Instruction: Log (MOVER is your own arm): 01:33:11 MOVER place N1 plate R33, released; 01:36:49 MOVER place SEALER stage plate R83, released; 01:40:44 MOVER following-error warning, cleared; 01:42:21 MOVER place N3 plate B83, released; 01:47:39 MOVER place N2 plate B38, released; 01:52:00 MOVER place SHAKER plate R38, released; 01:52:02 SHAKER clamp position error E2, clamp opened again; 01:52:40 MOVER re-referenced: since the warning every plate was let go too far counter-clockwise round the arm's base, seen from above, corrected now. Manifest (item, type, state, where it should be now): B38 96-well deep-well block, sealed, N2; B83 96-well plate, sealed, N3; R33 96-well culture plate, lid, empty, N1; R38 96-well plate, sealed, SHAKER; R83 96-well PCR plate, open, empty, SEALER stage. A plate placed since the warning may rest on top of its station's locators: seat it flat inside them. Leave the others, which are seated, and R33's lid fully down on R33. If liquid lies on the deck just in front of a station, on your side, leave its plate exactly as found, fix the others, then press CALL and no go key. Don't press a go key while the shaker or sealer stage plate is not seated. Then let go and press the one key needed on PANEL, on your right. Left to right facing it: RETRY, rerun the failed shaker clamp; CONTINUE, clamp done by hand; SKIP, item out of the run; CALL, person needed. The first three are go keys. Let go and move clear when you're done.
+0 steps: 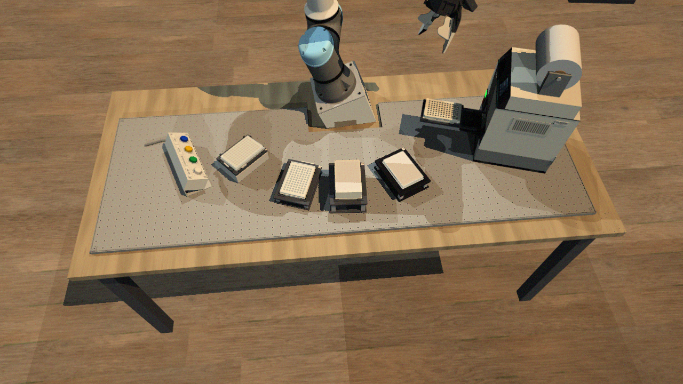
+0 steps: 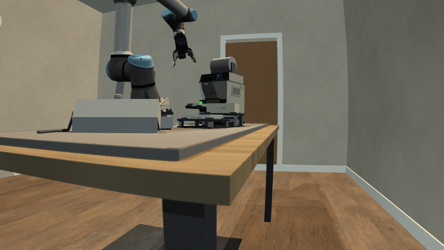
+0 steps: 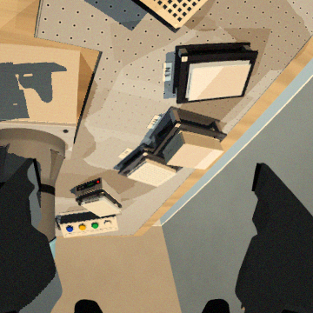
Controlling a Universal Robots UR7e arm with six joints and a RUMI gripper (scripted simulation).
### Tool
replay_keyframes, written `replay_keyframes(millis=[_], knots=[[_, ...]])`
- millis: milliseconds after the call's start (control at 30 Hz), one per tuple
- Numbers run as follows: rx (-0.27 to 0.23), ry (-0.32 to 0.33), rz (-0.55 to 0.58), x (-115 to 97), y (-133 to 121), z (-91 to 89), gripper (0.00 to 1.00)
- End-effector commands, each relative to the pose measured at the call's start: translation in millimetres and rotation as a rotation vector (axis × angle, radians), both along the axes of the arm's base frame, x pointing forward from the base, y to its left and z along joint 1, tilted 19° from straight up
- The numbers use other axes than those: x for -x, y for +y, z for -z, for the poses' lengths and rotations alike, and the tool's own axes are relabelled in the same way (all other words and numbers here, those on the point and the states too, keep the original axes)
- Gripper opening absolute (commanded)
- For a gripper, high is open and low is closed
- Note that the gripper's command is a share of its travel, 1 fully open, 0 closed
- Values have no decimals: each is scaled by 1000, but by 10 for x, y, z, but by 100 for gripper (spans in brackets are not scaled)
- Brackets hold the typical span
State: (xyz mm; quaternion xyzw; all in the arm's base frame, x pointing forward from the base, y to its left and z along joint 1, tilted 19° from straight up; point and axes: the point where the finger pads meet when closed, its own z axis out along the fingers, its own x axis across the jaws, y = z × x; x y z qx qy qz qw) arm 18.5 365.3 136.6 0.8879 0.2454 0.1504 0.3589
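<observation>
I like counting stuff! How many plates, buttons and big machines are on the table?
Plates: 5
Buttons on the box: 4, blue, yellow, green, white
Big machine with a paper roll: 1
Total: 10

Place: laboratory automation bench.
Evidence: grey perforated deck (image 1: 501, 200) on wooden surface (image 1: 334, 248); white well plates in black nests (image 1: 299, 180); boxy grey sealer machine (image 1: 525, 128).
</observation>
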Motion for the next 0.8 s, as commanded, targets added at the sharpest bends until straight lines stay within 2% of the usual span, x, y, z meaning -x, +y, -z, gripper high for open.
replay_keyframes(millis=[0, 367, 433, 633, 700, 767], knots=[[-64, 33, 27, 127, -20, -142, 82], [-222, 125, 84, 446, -72, -478, 82], [-222, 125, 84, 446, -72, -478, 82], [-320, 188, 112, 650, -108, -695, 82], [-330, 194, 115, 677, -113, -724, 82], [-362, 216, 122, 744, -127, -797, 82]])
